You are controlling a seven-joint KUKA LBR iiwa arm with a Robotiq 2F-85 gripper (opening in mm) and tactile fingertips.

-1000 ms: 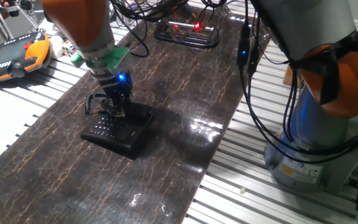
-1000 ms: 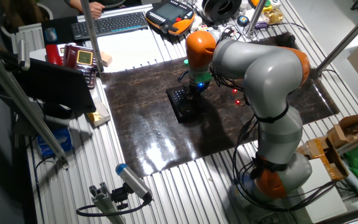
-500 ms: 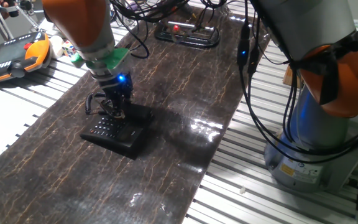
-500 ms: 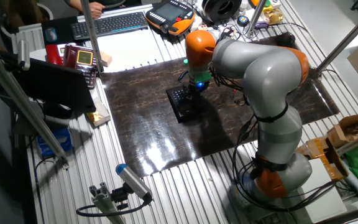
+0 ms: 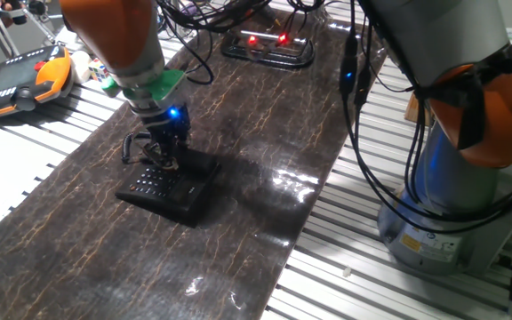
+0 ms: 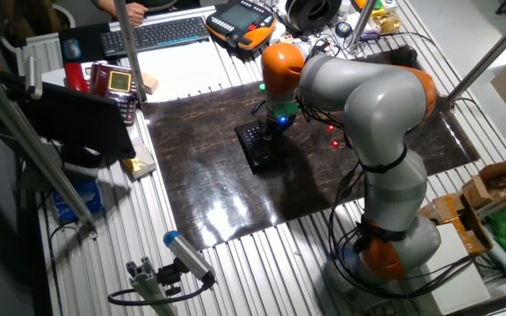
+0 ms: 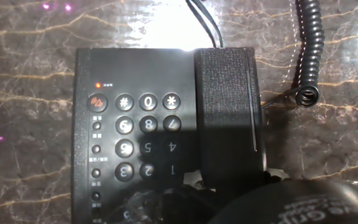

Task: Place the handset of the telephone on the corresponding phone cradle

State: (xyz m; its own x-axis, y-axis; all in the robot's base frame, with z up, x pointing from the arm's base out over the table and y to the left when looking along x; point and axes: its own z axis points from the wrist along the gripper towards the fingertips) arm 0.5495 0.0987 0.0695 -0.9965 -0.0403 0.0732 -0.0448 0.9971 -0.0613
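The black telephone (image 5: pixel 158 188) lies on the dark marbled mat, also in the other fixed view (image 6: pixel 257 145). In the hand view its keypad (image 7: pixel 145 130) is on the left. The handset (image 7: pixel 225 106) lies flat along the right side strip and covers the phone cradle. Its coiled cord (image 7: pixel 309 43) runs off at the top right. My gripper (image 5: pixel 164 163) hangs just over the phone's far end, at the handset's end. Its jaws are half open. A dark rounded part of the hand (image 7: pixel 284 202) fills the bottom of the hand view.
An orange-and-black pendant (image 5: pixel 20 80) lies on the slatted table at the far left. A black frame with red lights (image 5: pixel 268 46) sits at the mat's far end. The arm's base (image 5: pixel 452 204) and cables stand at the right. A keyboard (image 6: pixel 156 33) lies beyond the mat.
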